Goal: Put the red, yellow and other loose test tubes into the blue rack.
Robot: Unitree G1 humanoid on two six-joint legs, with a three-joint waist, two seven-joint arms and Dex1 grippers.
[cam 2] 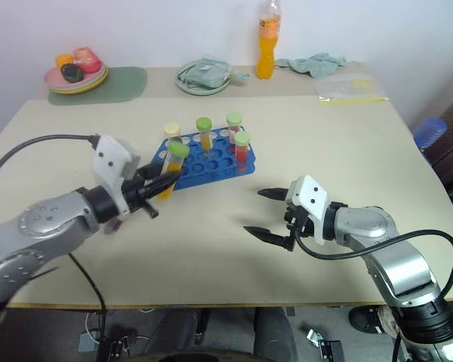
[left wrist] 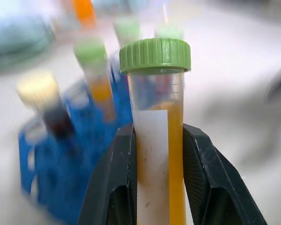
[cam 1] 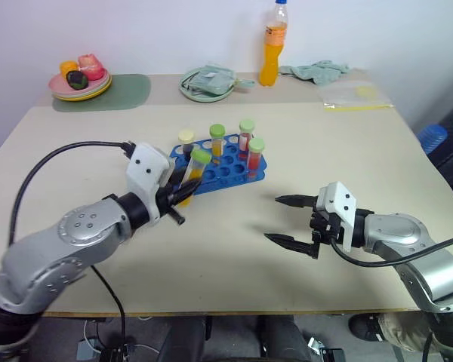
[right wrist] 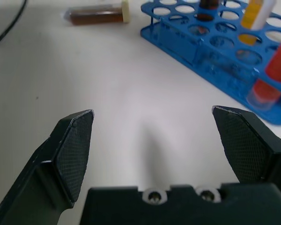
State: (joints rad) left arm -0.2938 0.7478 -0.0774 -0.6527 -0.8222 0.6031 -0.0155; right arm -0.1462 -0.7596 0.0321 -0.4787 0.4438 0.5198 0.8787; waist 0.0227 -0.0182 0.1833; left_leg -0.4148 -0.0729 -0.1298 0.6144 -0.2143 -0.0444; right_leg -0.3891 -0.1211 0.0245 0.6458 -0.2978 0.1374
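My left gripper (cam 1: 183, 187) is shut on a yellow test tube (cam 1: 195, 173) with a green cap and a white label. It holds the tube lifted just in front of the near left end of the blue rack (cam 1: 228, 172). In the left wrist view the tube (left wrist: 159, 140) sits upright between the black fingers (left wrist: 203, 173). Several capped tubes stand in the rack: a dark one with a cream cap (cam 1: 186, 140), a yellow one (cam 1: 217, 140) and two red ones (cam 1: 255, 155). A dark maroon tube (right wrist: 96, 15) lies loose on the table beside the rack. My right gripper (cam 1: 273, 219) hangs open and empty over bare table, right of the rack.
Along the far edge stand an orange drink bottle (cam 1: 272, 45), a green plate (cam 1: 206, 92) with a cloth on it, a plate of fruit (cam 1: 81, 84) on a green mat, a crumpled cloth (cam 1: 317, 72) and a plastic bag (cam 1: 356, 96). A black cable (cam 1: 45, 162) loops over my left arm.
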